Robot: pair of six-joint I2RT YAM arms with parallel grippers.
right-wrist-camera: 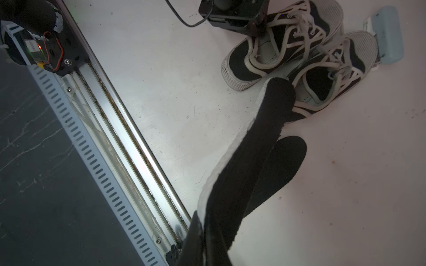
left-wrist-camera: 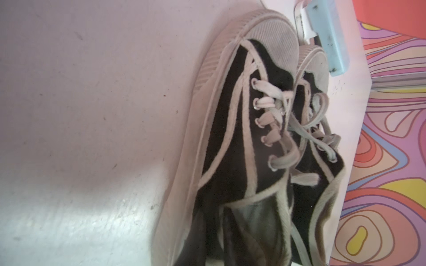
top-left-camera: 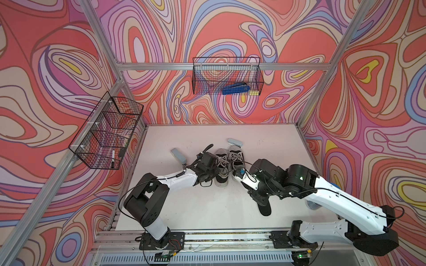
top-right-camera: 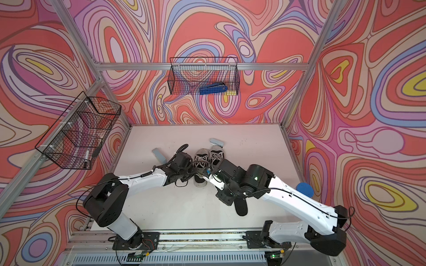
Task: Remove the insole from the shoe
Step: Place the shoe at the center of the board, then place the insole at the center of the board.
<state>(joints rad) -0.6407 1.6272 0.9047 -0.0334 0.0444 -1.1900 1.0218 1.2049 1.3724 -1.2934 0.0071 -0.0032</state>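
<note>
- The right gripper (right-wrist-camera: 205, 237) was clamped on the black, white-edged insole (right-wrist-camera: 249, 161), held clear of both shoes over the tabletop (top-left-camera: 207, 207), near their heels.
- The left gripper (right-wrist-camera: 254, 26) sat at the collar of one black sneaker (top-left-camera: 221, 170); its jaws were slightly parted.
- The second sneaker (top-left-camera: 237, 159) stood against it, with a pale blue block (top-left-camera: 235, 141) at its toe.
- Another blue block (top-left-camera: 178, 155) lay beside the left arm.

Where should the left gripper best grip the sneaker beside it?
Probably the heel collar of the sneaker, from above: it stands upright on its sole, opening up, and that rim is a thin wall jaws can straddle. The toe looks too wide.
</note>
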